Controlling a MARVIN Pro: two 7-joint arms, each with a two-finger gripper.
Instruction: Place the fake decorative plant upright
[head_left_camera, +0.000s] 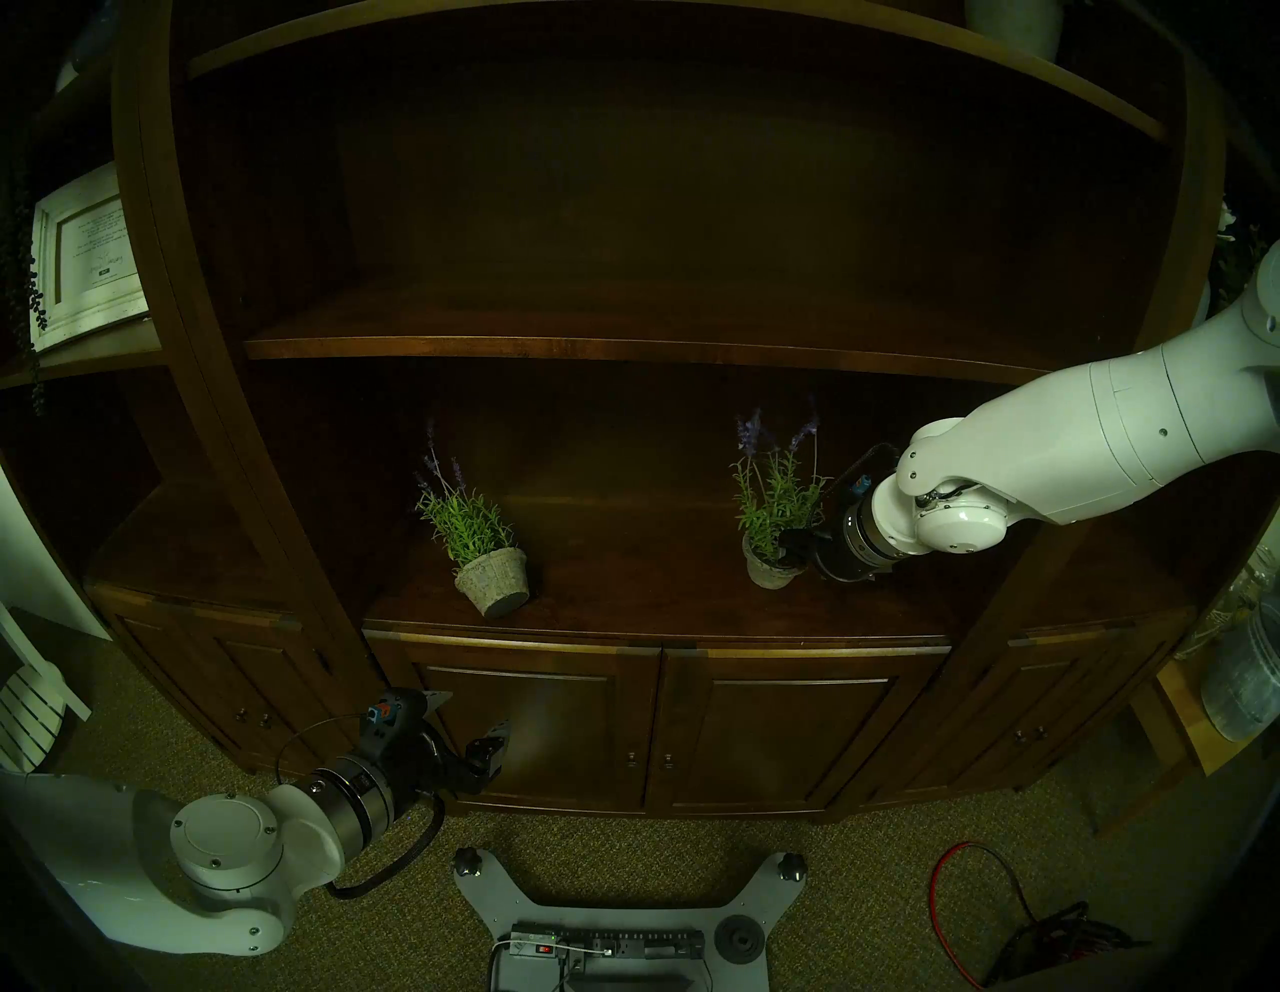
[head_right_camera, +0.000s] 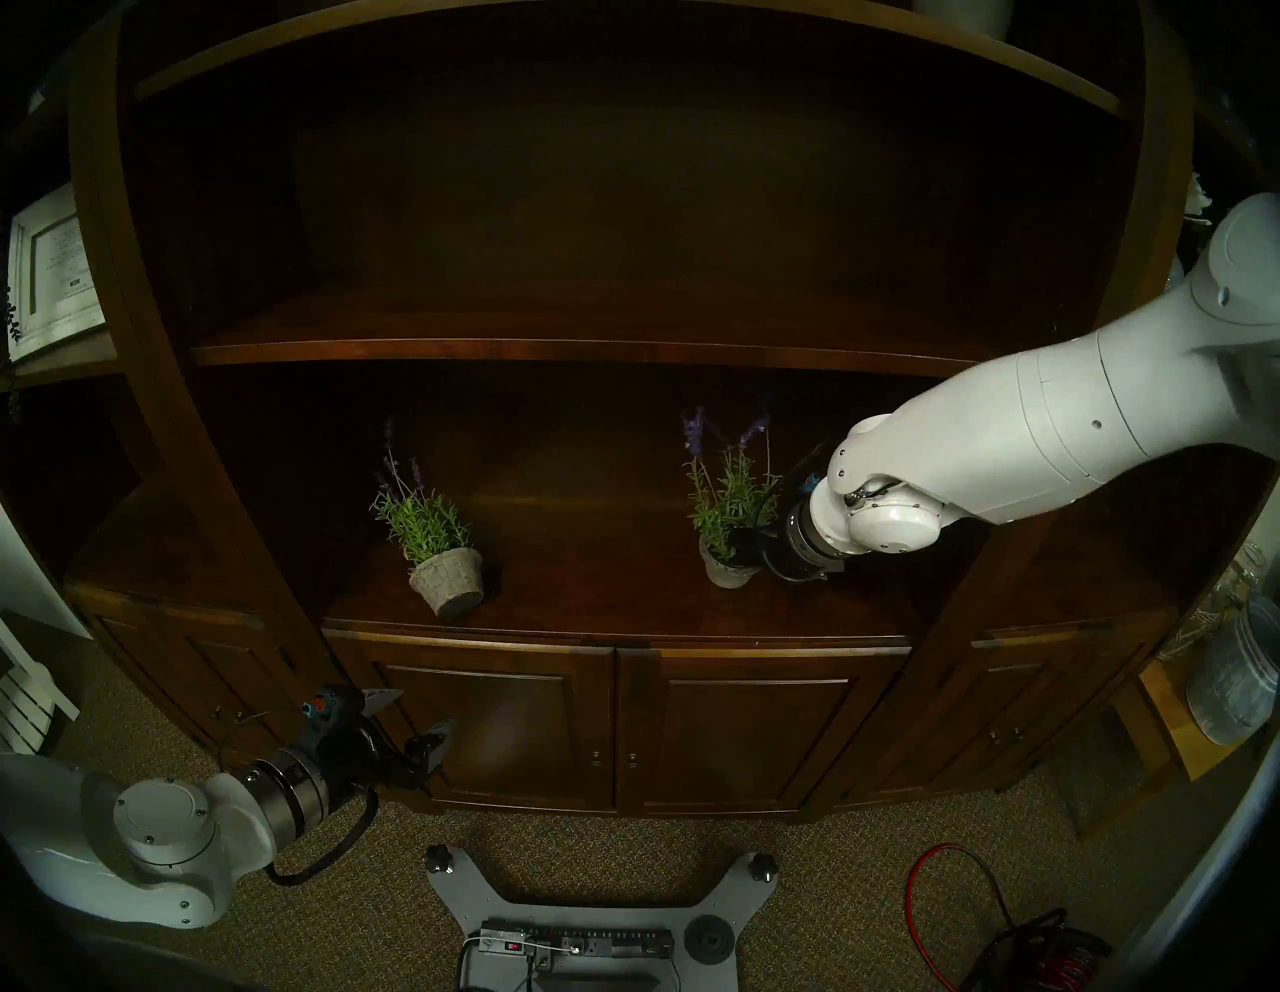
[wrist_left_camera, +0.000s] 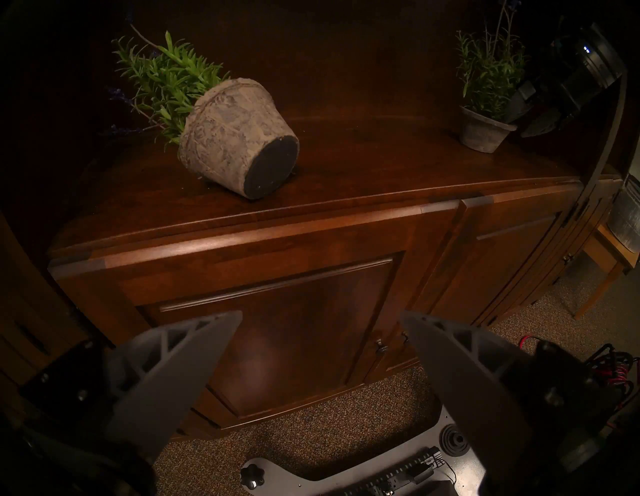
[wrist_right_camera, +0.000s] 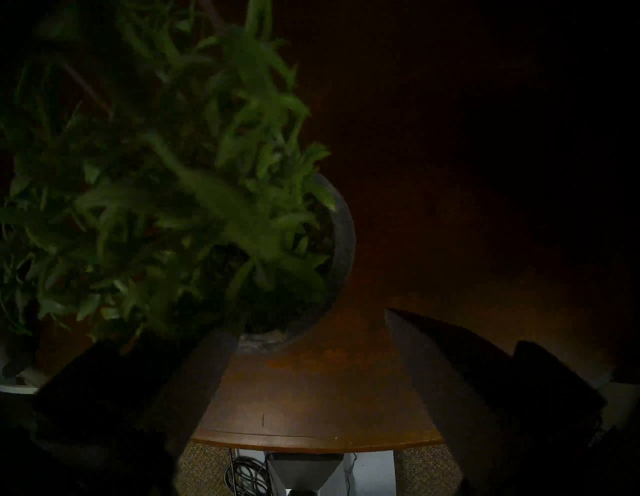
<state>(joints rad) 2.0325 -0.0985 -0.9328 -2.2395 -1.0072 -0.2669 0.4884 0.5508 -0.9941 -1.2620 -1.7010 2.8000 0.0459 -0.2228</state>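
Right gripper (head_left_camera: 789, 547) at the upright plant (head_left_camera: 770, 547) near the counter's (head_left_camera: 658, 609) right end, fingers spread, one over the rim, gripping nothing I can confirm. Left gripper (head_left_camera: 474, 724) wide open, empty.

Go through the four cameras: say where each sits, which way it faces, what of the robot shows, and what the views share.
Head stereo left: up on the head, looking down at the cabinet; both arms show.
Head stereo right: nearly the same picture.
Left wrist: low before the cabinet doors, looking forward and down at the tipped plant; left gripper, jaws apart.
Right wrist: close over the upright plant; right gripper, jaws apart.
Shared: left wrist and head views show both plants.
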